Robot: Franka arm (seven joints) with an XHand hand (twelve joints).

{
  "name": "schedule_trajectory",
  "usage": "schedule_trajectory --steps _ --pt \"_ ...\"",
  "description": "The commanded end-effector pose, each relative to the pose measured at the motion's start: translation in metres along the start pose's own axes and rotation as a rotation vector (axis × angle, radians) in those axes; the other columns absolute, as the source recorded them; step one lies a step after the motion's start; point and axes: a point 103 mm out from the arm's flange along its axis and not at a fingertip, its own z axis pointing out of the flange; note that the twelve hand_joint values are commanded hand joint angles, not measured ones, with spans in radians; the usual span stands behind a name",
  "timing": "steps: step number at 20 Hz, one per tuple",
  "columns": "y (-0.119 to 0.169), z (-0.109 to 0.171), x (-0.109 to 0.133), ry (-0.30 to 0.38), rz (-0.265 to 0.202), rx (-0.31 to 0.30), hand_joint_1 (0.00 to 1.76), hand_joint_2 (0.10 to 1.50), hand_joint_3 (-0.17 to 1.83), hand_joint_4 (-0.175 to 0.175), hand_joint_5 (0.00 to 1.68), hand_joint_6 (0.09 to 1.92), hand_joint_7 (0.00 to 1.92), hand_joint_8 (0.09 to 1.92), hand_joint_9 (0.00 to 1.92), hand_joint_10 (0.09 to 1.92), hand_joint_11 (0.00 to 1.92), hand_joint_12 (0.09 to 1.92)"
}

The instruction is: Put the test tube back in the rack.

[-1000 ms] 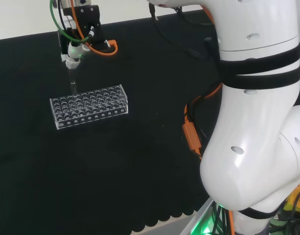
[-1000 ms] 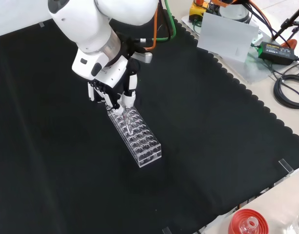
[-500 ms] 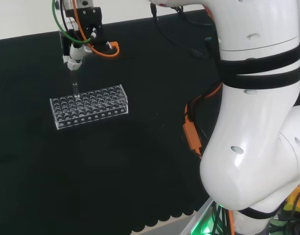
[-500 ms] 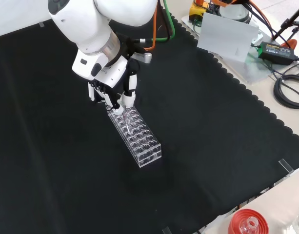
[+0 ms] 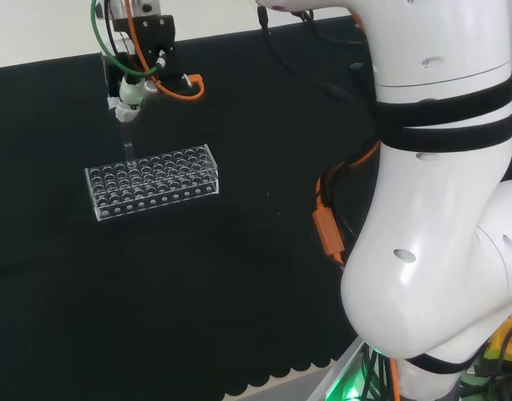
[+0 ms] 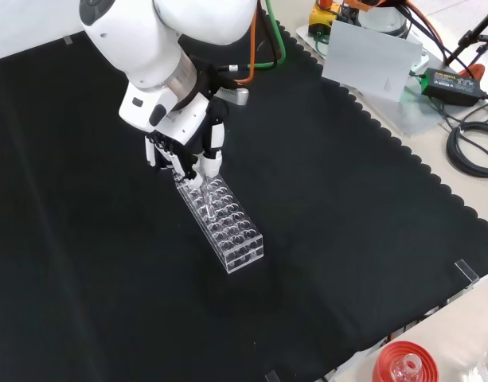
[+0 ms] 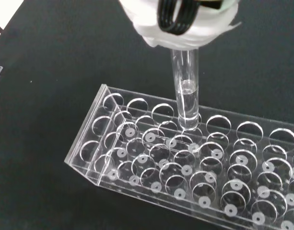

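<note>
A clear test tube hangs upright from the hand, whose fingers are curled round its top. The tube's lower end sits at a hole in an outer row of the clear plastic rack, near one end of it. In the head view the tube stands over the rack's far left part. From the front, the hand is at the rack's upper end. I cannot tell how deep the tube's tip sits in the hole.
The arm's big white links stand at the head view's right. A red ribbed stand sits at the front view's lower right edge, off the cloth. Cables and a power brick lie beyond the cloth's scalloped edge.
The hand with the tube has shifted slightly to the right in the head view. The rack has stayed where it was.
</note>
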Motion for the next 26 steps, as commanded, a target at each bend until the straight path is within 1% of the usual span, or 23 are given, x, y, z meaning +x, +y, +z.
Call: schedule_trajectory --steps 1,8,9,10,13,17,22,24,26 --pt "0.001 0.004 -0.001 0.022 0.002 -0.01 1.43 0.96 -0.07 -0.175 1.47 0.11 1.89 0.17 1.47 0.16 0.82 1.21" --pt "0.006 0.011 0.0 0.022 0.009 0.0 1.43 0.96 -0.08 -0.175 1.47 0.11 1.89 0.17 1.47 0.16 0.82 1.21" --pt "0.006 0.012 0.0 0.022 0.006 0.001 1.43 0.96 -0.08 -0.175 1.47 0.11 1.89 0.17 1.47 0.16 0.82 1.21" --pt "0.006 0.012 0.0 0.029 -0.016 -0.007 1.43 0.96 -0.08 -0.175 1.47 0.11 1.89 0.17 1.47 0.16 0.82 1.21" --pt "0.007 0.014 0.0 0.034 -0.029 -0.009 1.43 0.96 -0.08 -0.175 1.47 0.11 1.89 0.16 1.47 0.16 0.82 1.21" --pt "0.008 0.017 -0.001 0.028 -0.014 0.007 1.43 0.96 -0.08 -0.175 1.47 0.11 1.89 0.16 1.47 0.15 0.82 1.21" --pt "0.013 0.032 -0.008 0.028 0.008 0.023 1.43 0.96 -0.09 -0.175 1.47 0.1 1.89 0.16 1.48 0.15 0.82 1.21" --pt "0.018 0.03 -0.002 0.016 0.016 0.031 1.43 0.96 -0.09 -0.175 1.47 0.1 1.89 0.16 1.48 0.15 0.82 1.21" --pt "0.019 0.031 -0.002 0.019 0.017 0.03 1.43 0.96 -0.09 -0.175 1.47 0.1 1.89 0.16 1.48 0.15 0.82 1.21"
